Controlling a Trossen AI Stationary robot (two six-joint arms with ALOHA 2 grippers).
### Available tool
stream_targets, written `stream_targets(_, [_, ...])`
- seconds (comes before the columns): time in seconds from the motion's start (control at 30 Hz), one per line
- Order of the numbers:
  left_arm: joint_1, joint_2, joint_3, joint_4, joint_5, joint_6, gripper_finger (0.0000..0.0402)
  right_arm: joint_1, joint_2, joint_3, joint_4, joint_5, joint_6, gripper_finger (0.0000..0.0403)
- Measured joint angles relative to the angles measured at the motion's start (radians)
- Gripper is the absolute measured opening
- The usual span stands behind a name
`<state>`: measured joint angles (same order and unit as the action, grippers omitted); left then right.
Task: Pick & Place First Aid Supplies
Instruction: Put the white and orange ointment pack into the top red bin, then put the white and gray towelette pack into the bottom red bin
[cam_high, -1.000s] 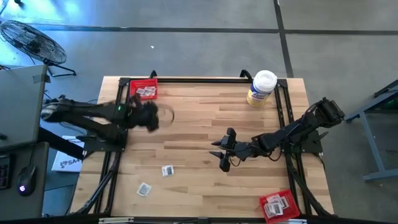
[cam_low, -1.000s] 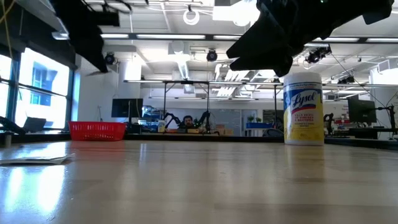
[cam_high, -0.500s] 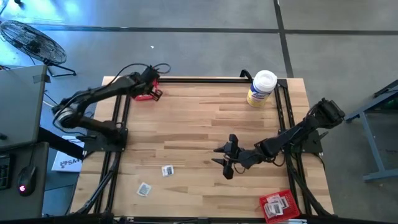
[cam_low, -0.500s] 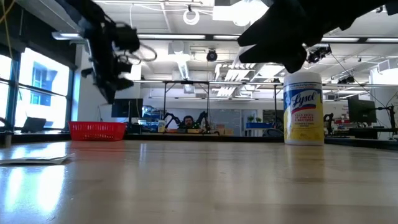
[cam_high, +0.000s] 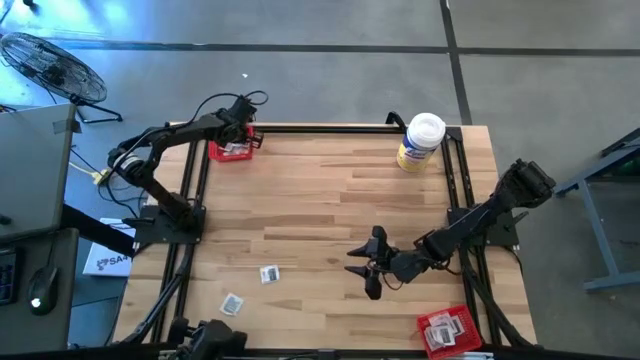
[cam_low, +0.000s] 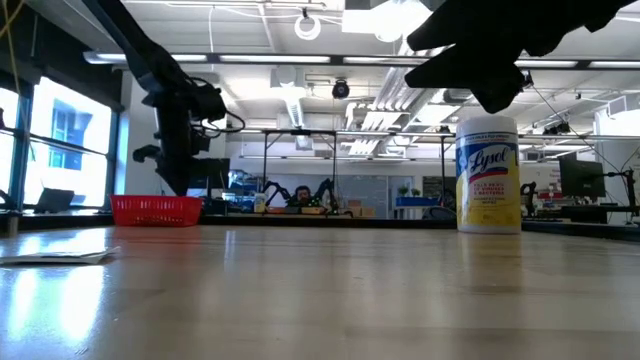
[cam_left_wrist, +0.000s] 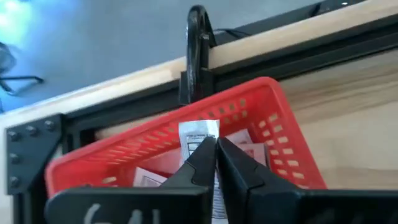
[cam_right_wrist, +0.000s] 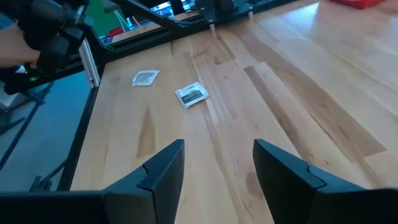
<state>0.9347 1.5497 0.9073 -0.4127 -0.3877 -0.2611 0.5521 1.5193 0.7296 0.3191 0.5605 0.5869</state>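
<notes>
Our left gripper (cam_left_wrist: 214, 163) hangs over the red perforated plastic basket (cam_left_wrist: 283, 134), fingers pinched on a flat white printed packet (cam_left_wrist: 199, 134). Our right gripper (cam_right_wrist: 214, 165) hovers half open, empty, above smooth wood planks (cam_right_wrist: 298, 93); two square packets (cam_right_wrist: 191, 94) lie ahead.

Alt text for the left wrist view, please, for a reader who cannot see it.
The left pincer, shut on a white packet, hangs over a red tray that holds more packets. The tray sits at the wooden table's black-framed edge.
</notes>
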Motion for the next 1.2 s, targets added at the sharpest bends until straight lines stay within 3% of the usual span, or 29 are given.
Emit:
stream_targets(0.27, [0.038, -0.008, 0.009, -0.112, 0.119, 0.039, 0.0088, 0.011, 0.0, 0.0, 0.0, 0.037, 0.0, 0.0186])
stream_targets(0.47, [-0.045, -0.094, 0.052, -0.223, 0.211, 0.051, 0.0103, 0.01, 0.0, 0.0, -0.001, 0.037, -0.012, 0.0186])
stream_targets(0.63, [-0.3, -0.208, 0.002, -0.216, 0.333, 0.047, 0.0103, 0.003, 0.0, 0.0, -0.007, 0.038, -0.018, 0.0186])
stream_targets(0.87, [-0.791, -0.257, -0.112, -0.167, 0.335, -0.03, 0.0104, -0.004, 0.0, 0.0, -0.008, 0.042, -0.019, 0.0186])
stream_targets(1.0, [-1.061, -0.257, -0.184, -0.048, 0.332, -0.032, 0.0104, -0.017, 0.0, 0.0, -0.008, 0.031, -0.019, 0.0186])
stream_targets(1.2, [-1.358, -0.256, -0.242, 0.132, 0.296, -0.032, 0.0104, -0.034, 0.0, 0.0, -0.008, 0.028, -0.03, 0.0186])
